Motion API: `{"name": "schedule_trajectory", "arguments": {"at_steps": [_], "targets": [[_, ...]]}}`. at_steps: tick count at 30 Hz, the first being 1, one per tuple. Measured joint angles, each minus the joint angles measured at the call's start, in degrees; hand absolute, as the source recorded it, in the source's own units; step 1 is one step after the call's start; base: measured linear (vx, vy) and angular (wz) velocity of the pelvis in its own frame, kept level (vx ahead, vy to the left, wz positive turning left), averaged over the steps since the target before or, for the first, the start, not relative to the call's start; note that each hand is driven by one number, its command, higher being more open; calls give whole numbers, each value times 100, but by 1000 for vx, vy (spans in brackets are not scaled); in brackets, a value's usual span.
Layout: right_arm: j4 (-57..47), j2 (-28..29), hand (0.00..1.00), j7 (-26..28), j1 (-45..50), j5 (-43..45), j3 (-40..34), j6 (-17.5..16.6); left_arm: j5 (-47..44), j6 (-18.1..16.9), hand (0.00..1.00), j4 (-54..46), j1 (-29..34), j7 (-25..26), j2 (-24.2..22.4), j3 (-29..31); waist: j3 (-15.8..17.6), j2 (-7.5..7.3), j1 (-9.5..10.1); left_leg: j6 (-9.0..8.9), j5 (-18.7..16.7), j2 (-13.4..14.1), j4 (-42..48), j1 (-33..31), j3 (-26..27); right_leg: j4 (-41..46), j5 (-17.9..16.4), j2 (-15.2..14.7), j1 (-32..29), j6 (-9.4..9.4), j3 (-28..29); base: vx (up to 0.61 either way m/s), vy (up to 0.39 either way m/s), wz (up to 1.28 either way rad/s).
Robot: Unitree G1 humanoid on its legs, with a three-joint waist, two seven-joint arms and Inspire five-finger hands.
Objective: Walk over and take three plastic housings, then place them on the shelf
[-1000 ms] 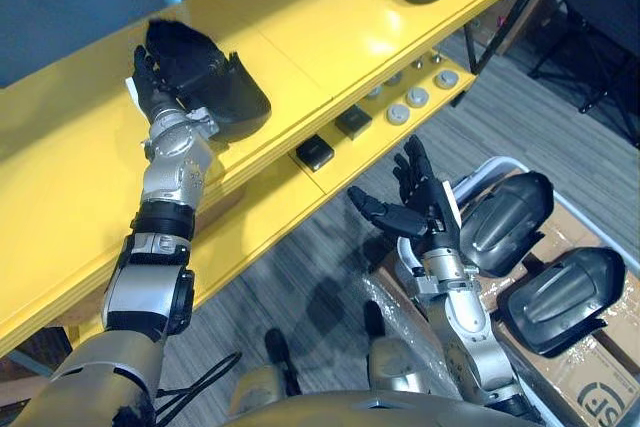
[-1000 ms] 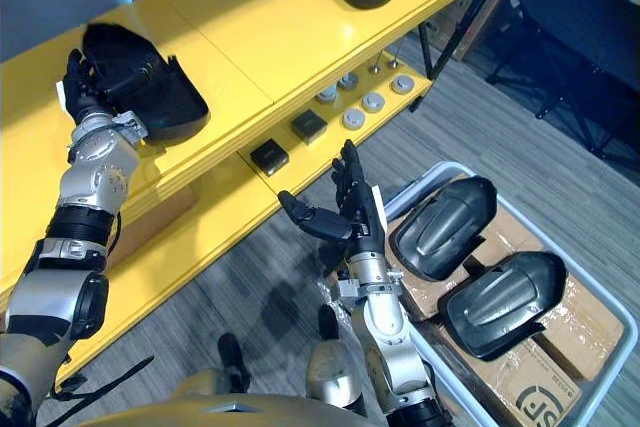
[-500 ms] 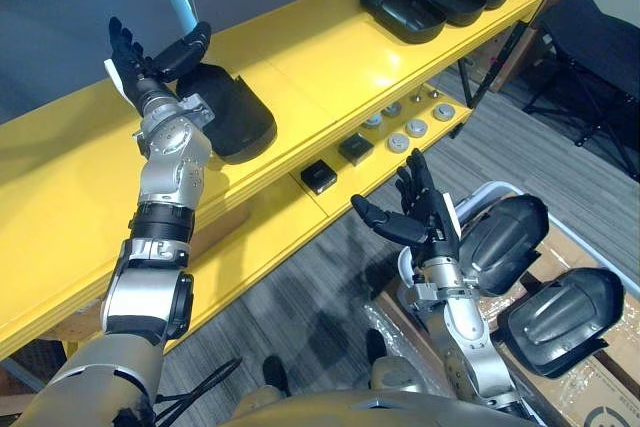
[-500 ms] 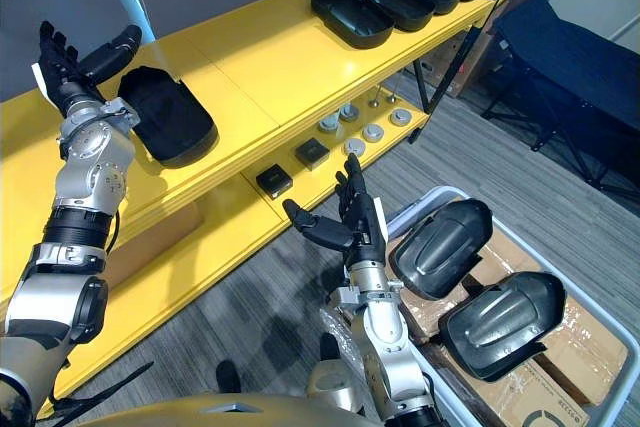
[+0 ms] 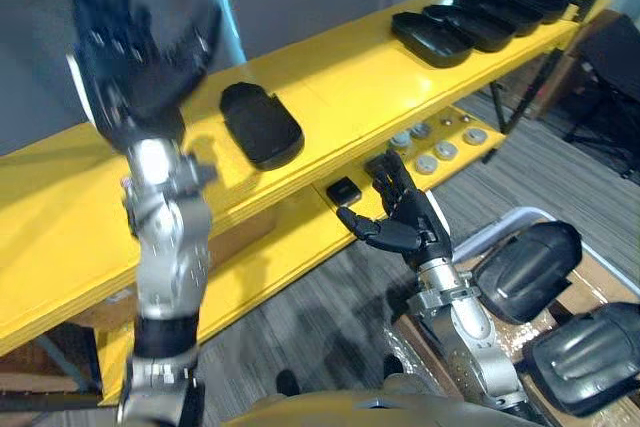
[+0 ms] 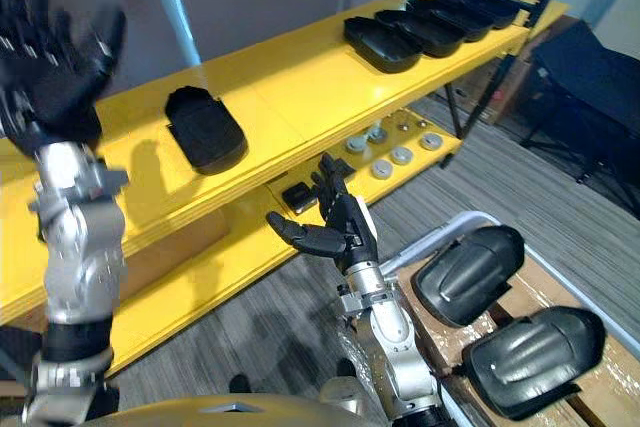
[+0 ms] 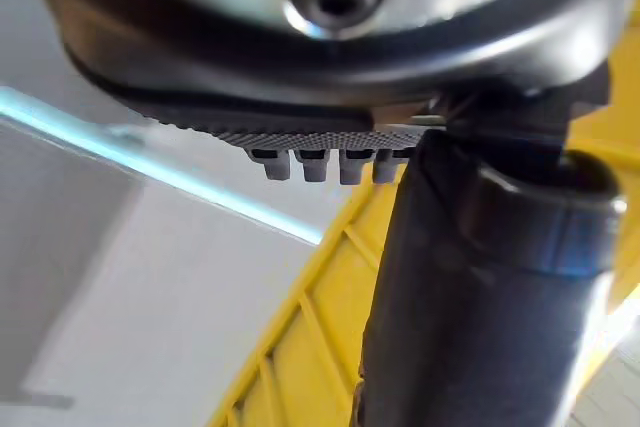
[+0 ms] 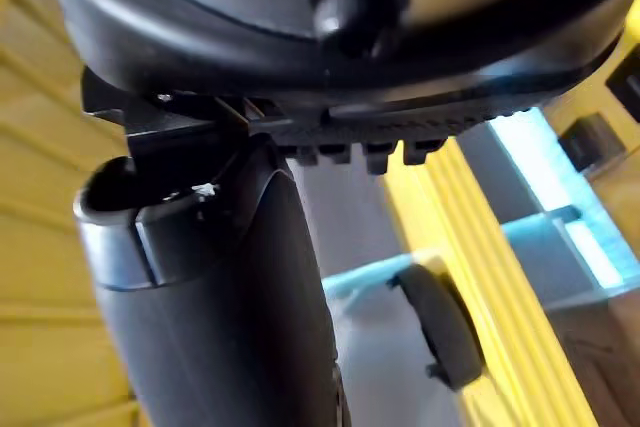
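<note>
**A:** What is the left hand (image 5: 135,57) doing?

**B:** It is held up high in front of the long yellow shelf (image 5: 330,57). The fingers are straight and fanned wide, the thumb is out to one side and the palm is bare. It touches nothing.

**A:** And the right hand (image 5: 398,215)?

**B:** It is lower, in front of the shelf's under board. The fingers are loosely spread and the thumb juts sideways. There is nothing in it either.

**A:** Where are the housings?

**B:** One matte black plastic housing (image 5: 262,124), a long shell with rounded ends, lies flat on the top board, well apart from both hands. A row of similar black shells (image 5: 480,25) sits at the far end of that board. Two more black housings (image 5: 527,267), glossier and ribbed, lie on brown cardboard in a pale-rimmed bin (image 5: 505,213) beside the right arm.

**A:** Do the wrist cameras add anything?

**B:** The left wrist view shows a row of fingertips (image 7: 312,165) pointing straight out, with the dark thumb beside them, against a pale wall and a yellow edge. The right wrist view shows the lone housing as a dark oval on the yellow board, past the thumb. The eye views show what lies on the under board, which is round grey discs (image 5: 440,147) and small black square boxes (image 5: 343,190).
</note>
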Motion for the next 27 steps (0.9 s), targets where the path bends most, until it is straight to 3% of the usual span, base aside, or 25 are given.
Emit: {"name": "schedule_trajectory", "arguments": {"at_steps": [4,8,13,14,20,24,27], "targets": [[-121,24,100,5,-171,-3,-66,71,27,34,100,0,1144,-288,-161,-87,-67,-121,269,-25,37,37,-6,-54,-95,6,-48,12,-1,7,-182,-120,-18,16],[-367,77,100,23,-216,-16,-105,71,48,55,100,-2,1432,-777,-161,-91,-168,-283,359,-22,80,32,-6,-158,-129,15,-47,-29,-20,6,-365,-51,4,17],[-364,85,100,27,-339,-10,-111,149,225,144,100,-1,1696,-1170,-161,-90,-213,-345,400,0,101,-2,-5,-177,-166,21,-43,-63,-15,7,-397,1,6,4],[-32,-15,100,-209,-852,-21,15,298,212,165,100,403,1881,-1422,-298,-92,-31,-426,567,-53,92,10,-5,-127,-254,12,-74,-46,101,-1,-525,0,0,0],[-33,17,100,-194,-740,-20,-85,297,213,165,100,405,1881,-1422,-298,-137,16,-450,555,-53,90,8,-6,-133,-266,28,-87,-50,98,-11,-540,0,0,2],[27,191,100,-109,-78,-14,-656,296,214,161,100,482,1904,-1469,-304,-329,52,-417,512,-41,97,-8,-8,-198,-341,283,-220,-99,-31,-22,-608,-6,2,10],[305,303,100,-138,47,-15,-1283,296,213,137,100,620,1902,-1523,-304,-371,255,-363,474,-14,124,-11,-9,-266,-289,406,-231,-116,-159,-21,-514,-21,6,-8]]}}
